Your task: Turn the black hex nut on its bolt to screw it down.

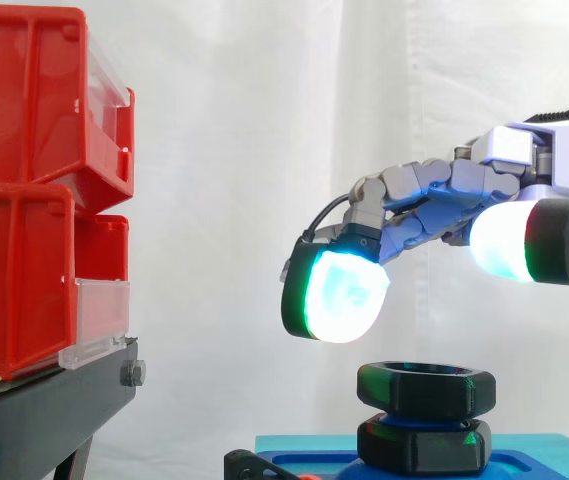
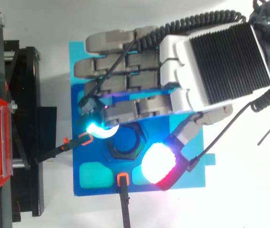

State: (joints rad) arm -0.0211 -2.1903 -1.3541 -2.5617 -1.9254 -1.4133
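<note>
The black hex nut [image 1: 426, 388] sits on a blue bolt above a second black hex piece [image 1: 424, 445] on the blue base plate [image 2: 191, 166]. From above, the nut [image 2: 126, 142] rings the blue bolt end. My hand [image 1: 434, 200] hovers over it, coming from the right. Its fingers are loosely bent and hold nothing. A cyan-white fingertip pad [image 1: 336, 295] hangs just above and left of the nut, with a clear gap. The thumb pad [image 2: 158, 164] glows white and red to the nut's right in the top view. My hand's back [image 2: 210, 61] covers the plate's far part.
Red bins [image 1: 34, 190] are stacked on a black stand [image 1: 54, 410] at the left. Two black clamps with orange tips [image 2: 83, 139] [image 2: 123, 179] reach onto the plate's left and front edges. A teal recess [image 2: 96, 175] lies at the plate's front left.
</note>
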